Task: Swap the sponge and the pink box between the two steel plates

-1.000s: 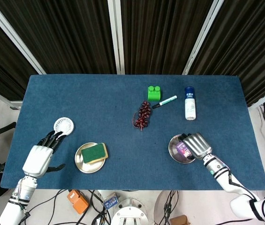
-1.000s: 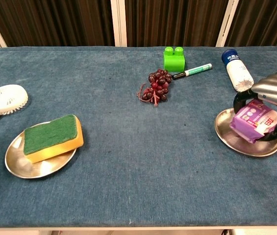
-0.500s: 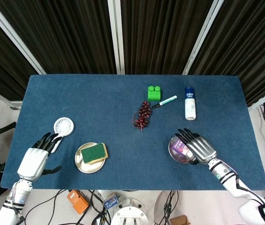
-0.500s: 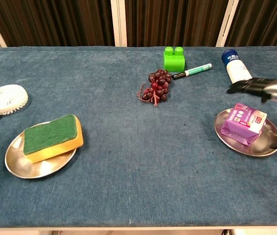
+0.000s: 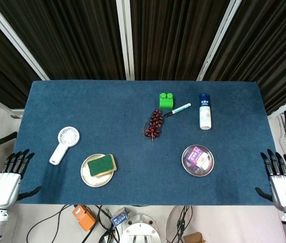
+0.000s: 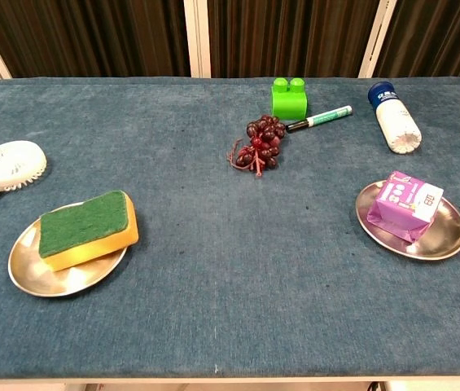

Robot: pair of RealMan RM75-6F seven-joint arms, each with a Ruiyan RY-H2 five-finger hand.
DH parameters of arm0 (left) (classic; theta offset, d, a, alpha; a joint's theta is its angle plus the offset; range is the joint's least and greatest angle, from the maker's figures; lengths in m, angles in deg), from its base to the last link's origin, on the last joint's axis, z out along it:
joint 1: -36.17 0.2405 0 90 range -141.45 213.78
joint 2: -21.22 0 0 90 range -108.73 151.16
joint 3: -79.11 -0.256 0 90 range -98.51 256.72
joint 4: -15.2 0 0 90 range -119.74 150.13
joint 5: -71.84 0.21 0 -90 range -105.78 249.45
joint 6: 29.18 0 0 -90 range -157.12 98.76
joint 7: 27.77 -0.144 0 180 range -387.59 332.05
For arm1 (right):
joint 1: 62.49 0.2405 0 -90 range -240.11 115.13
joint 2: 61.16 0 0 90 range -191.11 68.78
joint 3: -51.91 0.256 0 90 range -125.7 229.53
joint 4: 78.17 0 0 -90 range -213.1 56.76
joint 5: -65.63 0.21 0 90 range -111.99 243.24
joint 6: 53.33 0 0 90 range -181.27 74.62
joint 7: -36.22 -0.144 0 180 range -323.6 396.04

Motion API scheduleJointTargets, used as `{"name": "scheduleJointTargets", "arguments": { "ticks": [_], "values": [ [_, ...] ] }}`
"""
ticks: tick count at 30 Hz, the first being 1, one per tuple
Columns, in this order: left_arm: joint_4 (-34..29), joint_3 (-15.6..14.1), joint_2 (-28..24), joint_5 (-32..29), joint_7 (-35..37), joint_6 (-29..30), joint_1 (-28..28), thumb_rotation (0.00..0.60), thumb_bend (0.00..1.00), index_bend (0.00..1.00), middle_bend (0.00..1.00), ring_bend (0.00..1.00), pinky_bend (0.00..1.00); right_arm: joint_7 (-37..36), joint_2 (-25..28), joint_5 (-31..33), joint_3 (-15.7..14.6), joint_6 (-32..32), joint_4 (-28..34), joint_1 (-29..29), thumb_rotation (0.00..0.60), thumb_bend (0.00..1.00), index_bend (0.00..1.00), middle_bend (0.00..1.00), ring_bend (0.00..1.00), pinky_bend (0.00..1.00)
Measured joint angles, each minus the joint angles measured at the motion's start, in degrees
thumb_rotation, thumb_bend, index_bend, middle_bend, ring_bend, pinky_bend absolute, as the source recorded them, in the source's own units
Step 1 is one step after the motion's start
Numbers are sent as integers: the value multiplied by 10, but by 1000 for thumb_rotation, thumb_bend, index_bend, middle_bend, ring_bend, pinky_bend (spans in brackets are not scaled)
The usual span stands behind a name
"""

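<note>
A yellow sponge [image 5: 102, 165] [image 6: 88, 227] with a green top lies on the left steel plate [image 5: 88, 177] [image 6: 44, 273]. The pink box [image 5: 199, 157] [image 6: 405, 204] rests on the right steel plate [image 5: 207, 168] [image 6: 441, 241]. My left hand [image 5: 7, 178] is off the table's front left corner, fingers spread and empty. Off the front right corner is my right hand [image 5: 283, 180], also spread and empty. Neither hand shows in the chest view.
A white hand fan [image 5: 65, 144] [image 6: 2, 172] lies left of the sponge plate. Further back are a bunch of dark red grapes [image 5: 154, 124] [image 6: 260, 140], a green brick [image 5: 166, 100] [image 6: 289, 97], a marker pen [image 5: 177, 109] [image 6: 320, 118] and a white bottle [image 5: 205, 111] [image 6: 394, 117].
My right hand has let go of the pink box and drawn back off the table's front right corner. My left hand has pulled back off the front left corner.
</note>
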Motion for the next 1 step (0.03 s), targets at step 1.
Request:
{"name": "scheduleJointTargets", "arguments": {
  "ticks": [1],
  "values": [
    [7, -1, -1, 3, 5, 2, 2, 600, 29, 72, 0, 0, 43, -9, 1, -1, 0, -2, -5, -4, 600, 118, 0, 0, 0, 0]
  ]
}}
